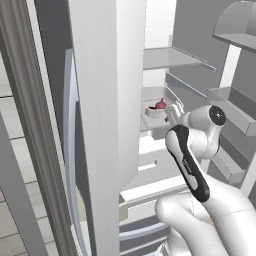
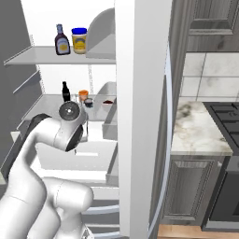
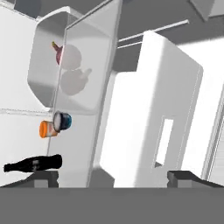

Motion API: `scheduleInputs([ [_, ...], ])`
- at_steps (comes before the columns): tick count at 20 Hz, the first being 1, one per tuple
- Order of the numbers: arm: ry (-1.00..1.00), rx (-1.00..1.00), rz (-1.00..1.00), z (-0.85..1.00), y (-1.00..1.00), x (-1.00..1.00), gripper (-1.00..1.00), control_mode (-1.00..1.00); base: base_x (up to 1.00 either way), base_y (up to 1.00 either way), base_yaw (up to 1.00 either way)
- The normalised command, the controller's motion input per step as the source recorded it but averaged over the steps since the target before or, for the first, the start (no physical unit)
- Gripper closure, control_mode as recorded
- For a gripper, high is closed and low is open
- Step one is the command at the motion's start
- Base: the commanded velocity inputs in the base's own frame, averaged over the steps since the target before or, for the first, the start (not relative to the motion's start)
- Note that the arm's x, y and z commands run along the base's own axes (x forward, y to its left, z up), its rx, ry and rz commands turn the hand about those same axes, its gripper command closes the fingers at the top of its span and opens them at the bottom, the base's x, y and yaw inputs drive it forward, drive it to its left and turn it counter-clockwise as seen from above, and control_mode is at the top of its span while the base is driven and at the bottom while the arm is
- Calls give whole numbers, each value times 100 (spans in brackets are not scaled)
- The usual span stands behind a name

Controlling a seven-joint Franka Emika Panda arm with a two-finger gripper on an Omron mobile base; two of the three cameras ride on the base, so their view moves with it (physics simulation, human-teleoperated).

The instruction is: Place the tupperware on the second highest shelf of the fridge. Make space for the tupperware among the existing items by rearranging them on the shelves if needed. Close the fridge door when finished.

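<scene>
Your gripper point(image 3: 113, 177) reaches into the open fridge point(image 2: 140, 116), its two dark fingertips point(image 3: 43, 178) standing well apart at the bottom of the hand view with nothing between them. The hand camera is rolled on its side, so the fridge interior looks turned over.

Just beyond the fingertips in that view you see the edge of a pale shelf point(image 3: 94, 109) running up the picture. On its far side a small black bottle point(image 3: 34, 164) appears lying sideways, a tiny orange pot point(image 3: 48, 129) and a dark blue jar sit next to it, and further along stands the tupperware point(image 3: 65, 65), a pale translucent tub with something reddish inside.

From the right base view, the arm's wrist is level with the second shelf down point(image 2: 46, 105). On that shelf the black bottle point(image 2: 66, 91) stands upright towards the left, the orange pot point(image 2: 83, 95) is beside it, and the white tub point(image 2: 108, 101) with red contents is to the right of both. On the shelf above point(image 2: 28, 57), a dark bottle with a pale label point(image 2: 61, 40) and a yellow jar point(image 2: 79, 40) stand side by side.

In the left base view the tub point(image 1: 156, 108) sits just past the wrist. The fridge door point(image 2: 140, 140) stands open, edge-on to you.
</scene>
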Motion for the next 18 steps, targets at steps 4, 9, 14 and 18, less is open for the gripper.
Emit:
scheduleInputs([
  [4,0,-40,49,23,58,-34,-100,-100,0,0,0],
  [9,0,-31,29,34,6,-24,-100,-100,0,0,0],
  [14,0,-19,16,24,0,-4,-100,-100,0,0,0],
  [18,-10,-20,3,10,0,-27,-100,-100,0,0,0],
])
